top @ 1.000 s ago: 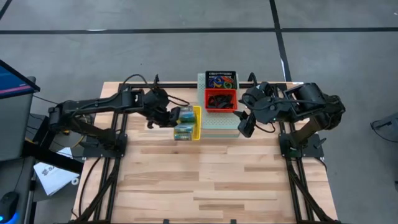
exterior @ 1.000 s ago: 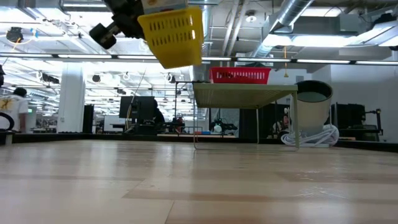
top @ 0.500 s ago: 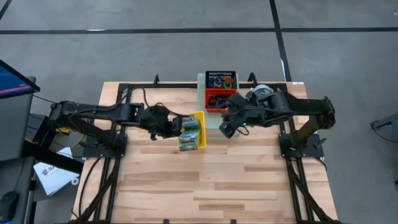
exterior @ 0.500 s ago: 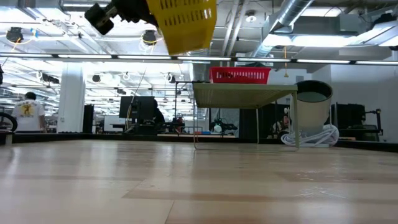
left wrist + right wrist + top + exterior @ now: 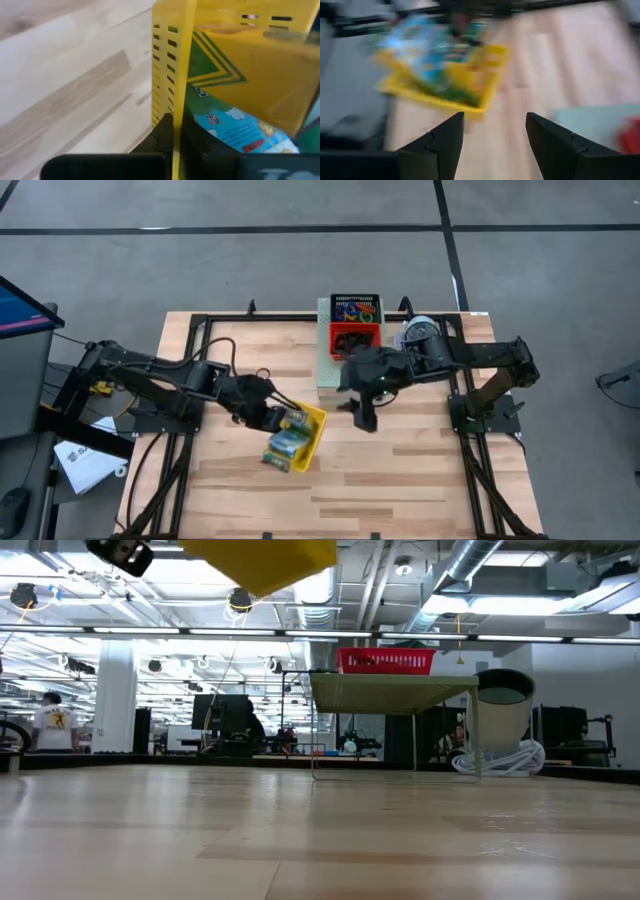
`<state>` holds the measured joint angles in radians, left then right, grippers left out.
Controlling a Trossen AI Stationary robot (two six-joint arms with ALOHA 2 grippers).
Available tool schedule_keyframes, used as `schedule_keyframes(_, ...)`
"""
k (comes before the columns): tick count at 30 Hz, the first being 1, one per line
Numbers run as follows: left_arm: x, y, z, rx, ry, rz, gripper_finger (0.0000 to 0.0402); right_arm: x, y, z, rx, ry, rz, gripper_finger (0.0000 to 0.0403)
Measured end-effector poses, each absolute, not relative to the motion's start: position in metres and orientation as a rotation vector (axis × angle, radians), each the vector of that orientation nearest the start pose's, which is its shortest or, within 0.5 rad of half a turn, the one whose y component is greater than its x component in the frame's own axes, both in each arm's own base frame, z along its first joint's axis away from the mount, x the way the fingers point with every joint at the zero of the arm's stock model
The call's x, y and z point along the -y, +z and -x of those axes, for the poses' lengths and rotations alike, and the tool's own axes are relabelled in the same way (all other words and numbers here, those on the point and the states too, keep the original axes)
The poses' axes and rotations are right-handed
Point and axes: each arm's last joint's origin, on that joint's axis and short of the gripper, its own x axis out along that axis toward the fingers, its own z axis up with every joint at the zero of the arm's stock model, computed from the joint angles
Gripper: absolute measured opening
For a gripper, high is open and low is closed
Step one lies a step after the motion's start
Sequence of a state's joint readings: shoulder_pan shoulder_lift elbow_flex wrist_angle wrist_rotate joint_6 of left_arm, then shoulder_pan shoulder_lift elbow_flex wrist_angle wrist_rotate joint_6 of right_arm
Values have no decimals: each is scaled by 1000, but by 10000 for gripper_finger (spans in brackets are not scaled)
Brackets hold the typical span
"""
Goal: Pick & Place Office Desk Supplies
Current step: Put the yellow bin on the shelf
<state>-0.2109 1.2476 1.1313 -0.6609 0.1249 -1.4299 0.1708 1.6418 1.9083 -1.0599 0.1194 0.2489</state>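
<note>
From table height the yellow basket (image 5: 262,560) runs off the top edge. The right wrist sees the packets (image 5: 427,45) only as a smear. The red bin's (image 5: 355,339) dark contents are too small to name.

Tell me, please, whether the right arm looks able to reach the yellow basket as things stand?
Probably yes. The right gripper is open and points across bare table toward the yellow basket, with nothing between them. But the left gripper is shut on the basket's wall and holds it tilted in the air.
</note>
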Motion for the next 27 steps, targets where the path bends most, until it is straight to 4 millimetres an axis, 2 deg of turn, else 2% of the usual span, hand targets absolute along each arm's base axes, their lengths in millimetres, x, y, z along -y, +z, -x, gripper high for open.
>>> schedule_keyframes(3,57,315,-246,-907,289,1271,1,-50,422,-325,-780,49,-157,210)
schedule_keyframes(10,51,311,-244,-929,328,1211,1,-36,415,-332,-818,15,-232,210)
schedule_keyframes(16,44,318,-247,-924,325,1172,1,-46,389,-353,-915,35,-244,210)
schedule_keyframes(20,37,318,-245,-1005,269,1144,1,-56,386,-357,-909,65,-233,210)
schedule_keyframes(22,33,319,-245,-1043,182,1143,1,-67,391,-355,-881,143,-147,210)
schedule_keyframes(27,22,319,-246,-1098,-8,1117,1,-95,395,-348,-814,332,221,210)
